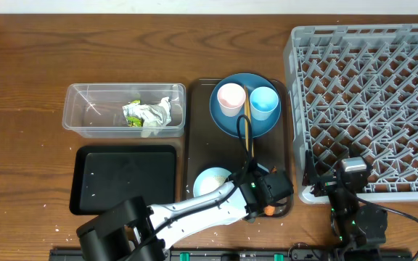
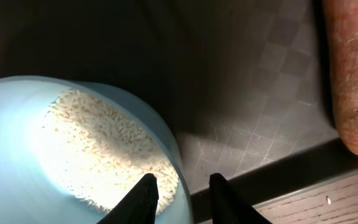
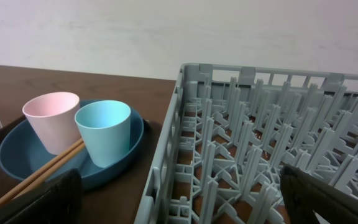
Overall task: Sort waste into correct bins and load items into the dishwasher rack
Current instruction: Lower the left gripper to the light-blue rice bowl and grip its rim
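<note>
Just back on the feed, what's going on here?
The left fingers straddle the rim of the bowl of rice on the brown tray, not pinching it; the carrot lies nearby. The wrapper is in the clear tub. The pink cup, light-blue cup and chopsticks sit on the blue plate. The right fingers hover open by the rack.

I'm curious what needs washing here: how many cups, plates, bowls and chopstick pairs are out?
Cups: 2, pink cup and light-blue cup
Plates: 1, dark-blue plate
Bowls: 1, light-blue bowl
Chopstick pairs: 1, wooden chopsticks
Total: 5
</note>
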